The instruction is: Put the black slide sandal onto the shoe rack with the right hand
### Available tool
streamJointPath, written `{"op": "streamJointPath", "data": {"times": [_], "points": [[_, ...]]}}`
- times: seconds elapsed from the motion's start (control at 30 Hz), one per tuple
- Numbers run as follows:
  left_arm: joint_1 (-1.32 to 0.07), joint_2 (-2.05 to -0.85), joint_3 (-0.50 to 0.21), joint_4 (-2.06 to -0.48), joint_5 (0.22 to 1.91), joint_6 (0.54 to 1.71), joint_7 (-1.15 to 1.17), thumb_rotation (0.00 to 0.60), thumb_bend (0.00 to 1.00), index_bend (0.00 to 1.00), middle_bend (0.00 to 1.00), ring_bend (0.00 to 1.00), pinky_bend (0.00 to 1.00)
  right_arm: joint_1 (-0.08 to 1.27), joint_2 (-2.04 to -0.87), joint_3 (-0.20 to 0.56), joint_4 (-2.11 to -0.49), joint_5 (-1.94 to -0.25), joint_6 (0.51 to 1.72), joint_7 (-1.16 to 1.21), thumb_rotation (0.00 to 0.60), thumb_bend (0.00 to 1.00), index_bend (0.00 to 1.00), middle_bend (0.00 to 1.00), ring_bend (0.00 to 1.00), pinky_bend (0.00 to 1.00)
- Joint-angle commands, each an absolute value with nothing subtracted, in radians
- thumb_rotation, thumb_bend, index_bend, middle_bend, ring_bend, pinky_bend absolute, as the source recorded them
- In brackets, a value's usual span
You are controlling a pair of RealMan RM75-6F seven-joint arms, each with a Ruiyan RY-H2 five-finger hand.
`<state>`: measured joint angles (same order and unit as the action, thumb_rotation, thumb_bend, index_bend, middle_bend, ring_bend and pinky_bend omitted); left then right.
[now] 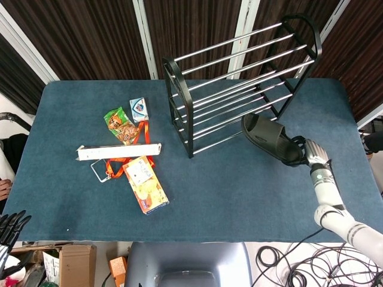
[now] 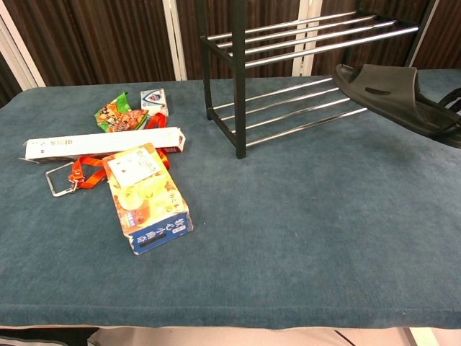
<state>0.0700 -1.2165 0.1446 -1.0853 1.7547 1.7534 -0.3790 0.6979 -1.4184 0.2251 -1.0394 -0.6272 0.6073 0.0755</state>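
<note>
The black slide sandal (image 1: 269,138) hangs in the air, tilted, with its toe toward the black shoe rack (image 1: 239,78). My right hand (image 1: 310,152) grips the sandal's heel end at the right of the table. In the chest view the sandal (image 2: 392,90) floats in front of the shoe rack (image 2: 302,43), level with the space between its two shelves, and only a sliver of the right hand (image 2: 454,115) shows at the frame edge. My left hand (image 1: 9,230) hangs off the table's near left corner, fingers spread, holding nothing.
On the left of the blue table (image 1: 227,191) lie a snack box (image 1: 145,184), a long white box (image 1: 118,151), an orange lanyard (image 1: 119,162), a green snack bag (image 1: 119,125) and a small white packet (image 1: 139,109). Cables trail at the lower right.
</note>
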Motion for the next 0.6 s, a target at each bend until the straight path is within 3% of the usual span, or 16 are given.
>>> {"op": "streamJointPath", "data": {"times": [0.03, 0.23, 0.37, 0.6], "points": [[0.073, -1.216, 0.143, -1.08, 1.749, 1.751, -0.386, 0.6, 0.33, 0.0, 0.0, 0.0, 0.02, 0.83, -1.495, 0.227, -0.961, -0.326, 0.59, -0.138, 0.6, 0.0, 0.95, 0.67, 0.5, 0.64], [0.078, -1.216, 0.141, -1.071, 1.739, 1.75, -0.395, 0.6, 0.33, 0.0, 0.0, 0.0, 0.02, 0.91, -1.545, 0.232, -0.912, -0.096, 0.603, -0.263, 0.6, 0.0, 0.94, 0.67, 0.5, 0.64], [0.09, -1.217, 0.14, -1.066, 1.73, 1.755, -0.399, 0.6, 0.33, 0.0, 0.0, 0.0, 0.02, 0.995, -1.614, 0.301, -0.839, 0.101, 0.615, -0.335, 0.6, 0.0, 0.92, 0.67, 0.5, 0.64], [0.099, -1.222, 0.138, -1.048, 1.717, 1.753, -0.425, 0.6, 0.33, 0.0, 0.0, 0.0, 0.02, 1.057, -1.666, 0.39, -0.797, 0.2, 0.644, -0.407, 0.6, 0.0, 0.89, 0.67, 0.49, 0.63]]}}
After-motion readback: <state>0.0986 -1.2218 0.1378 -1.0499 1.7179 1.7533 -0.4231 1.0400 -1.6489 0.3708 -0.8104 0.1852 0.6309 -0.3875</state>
